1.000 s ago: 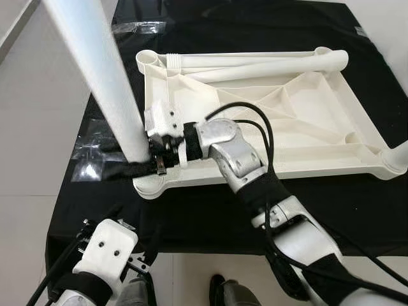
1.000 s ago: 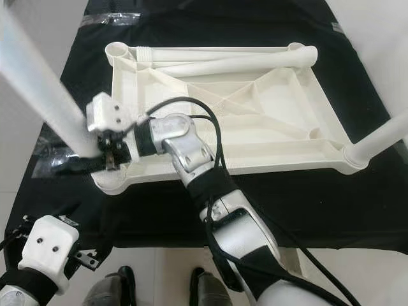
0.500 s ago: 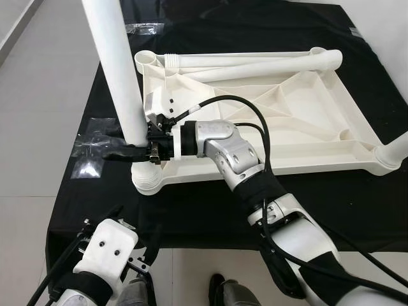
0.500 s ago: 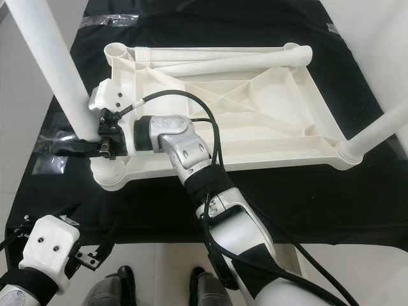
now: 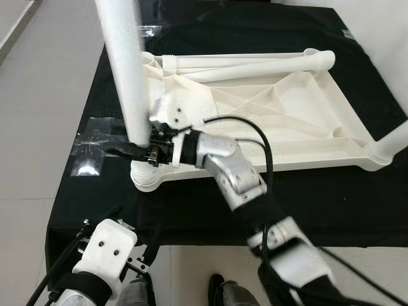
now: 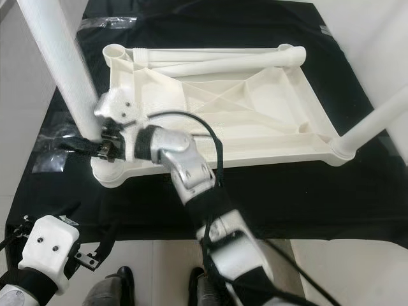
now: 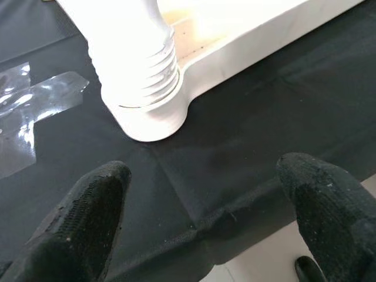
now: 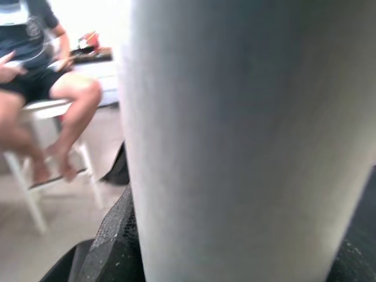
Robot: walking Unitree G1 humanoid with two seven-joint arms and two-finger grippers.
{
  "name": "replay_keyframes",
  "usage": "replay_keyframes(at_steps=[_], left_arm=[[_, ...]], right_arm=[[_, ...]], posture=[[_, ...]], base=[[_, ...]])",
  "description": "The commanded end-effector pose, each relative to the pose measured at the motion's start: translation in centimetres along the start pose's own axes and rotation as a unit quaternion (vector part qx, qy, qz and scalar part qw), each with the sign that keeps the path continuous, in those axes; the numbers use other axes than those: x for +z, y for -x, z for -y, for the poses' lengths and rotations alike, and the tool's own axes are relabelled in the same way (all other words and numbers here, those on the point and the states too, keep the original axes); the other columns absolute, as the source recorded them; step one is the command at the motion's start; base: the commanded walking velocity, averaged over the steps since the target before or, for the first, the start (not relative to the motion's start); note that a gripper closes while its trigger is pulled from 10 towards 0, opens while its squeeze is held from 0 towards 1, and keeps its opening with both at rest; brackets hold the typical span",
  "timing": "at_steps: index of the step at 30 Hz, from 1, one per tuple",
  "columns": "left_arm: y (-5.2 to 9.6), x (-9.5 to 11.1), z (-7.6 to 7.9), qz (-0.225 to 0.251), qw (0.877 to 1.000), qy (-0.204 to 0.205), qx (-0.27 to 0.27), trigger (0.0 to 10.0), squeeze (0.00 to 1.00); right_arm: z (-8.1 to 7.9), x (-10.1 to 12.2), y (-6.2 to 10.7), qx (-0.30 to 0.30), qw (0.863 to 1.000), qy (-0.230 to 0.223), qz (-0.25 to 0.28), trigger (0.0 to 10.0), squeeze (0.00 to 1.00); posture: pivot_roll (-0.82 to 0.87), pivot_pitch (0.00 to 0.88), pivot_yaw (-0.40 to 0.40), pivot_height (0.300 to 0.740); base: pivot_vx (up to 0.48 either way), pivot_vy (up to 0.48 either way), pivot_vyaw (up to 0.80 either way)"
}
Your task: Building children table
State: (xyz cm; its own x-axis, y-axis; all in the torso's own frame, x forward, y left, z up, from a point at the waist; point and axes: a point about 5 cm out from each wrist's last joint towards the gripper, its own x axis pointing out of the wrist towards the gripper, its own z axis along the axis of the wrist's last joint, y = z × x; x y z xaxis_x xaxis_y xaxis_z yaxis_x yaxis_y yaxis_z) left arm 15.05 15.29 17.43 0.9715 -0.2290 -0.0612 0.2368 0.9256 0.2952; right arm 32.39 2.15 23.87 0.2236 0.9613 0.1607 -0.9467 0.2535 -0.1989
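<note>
The table top (image 5: 274,121) lies upside down on a black cloth (image 5: 357,204), one leg (image 5: 124,70) upright in its near-left corner socket, clasped by the right gripper (image 5: 141,152). Right eye: another leg (image 6: 373,121) stands at the near-right corner, two lie loose (image 6: 217,60). Left wrist: the left gripper (image 7: 202,211) hangs spread apart. Right wrist: a seated person (image 8: 44,88).

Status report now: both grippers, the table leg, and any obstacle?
Right gripper shut on table leg near its base, leg upright in corner socket of tabletop. Left gripper open, idle, low over black cloth. No obstacle seen.
</note>
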Motion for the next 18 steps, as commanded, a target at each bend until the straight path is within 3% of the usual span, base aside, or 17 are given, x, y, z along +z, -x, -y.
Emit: replay_keyframes(at_steps=[1,14,18], left_arm=[[0.1,-0.5,0.1,-0.017,1.000,0.004,-0.001,10.0,0.00],[-0.1,-0.7,0.1,-0.017,1.000,0.003,0.001,10.0,0.00],[-0.2,-0.7,0.0,-0.017,1.000,0.003,0.001,10.0,0.00]], right_arm=[[-0.5,-4.1,1.3,-0.026,0.996,-0.041,-0.074,10.0,0.00],[-2.1,-4.0,0.9,0.042,0.995,0.037,-0.082,10.0,0.00],[-2.4,-5.0,1.0,0.041,0.989,0.053,-0.129,10.0,0.00]], posture=[[0.13,0.327,-0.126,0.740],[0.13,0.311,-0.131,0.740],[0.13,0.314,-0.132,0.740]], base=[[0.000,0.000,0.00],[0.000,0.000,0.00],[0.000,0.000,0.00]])
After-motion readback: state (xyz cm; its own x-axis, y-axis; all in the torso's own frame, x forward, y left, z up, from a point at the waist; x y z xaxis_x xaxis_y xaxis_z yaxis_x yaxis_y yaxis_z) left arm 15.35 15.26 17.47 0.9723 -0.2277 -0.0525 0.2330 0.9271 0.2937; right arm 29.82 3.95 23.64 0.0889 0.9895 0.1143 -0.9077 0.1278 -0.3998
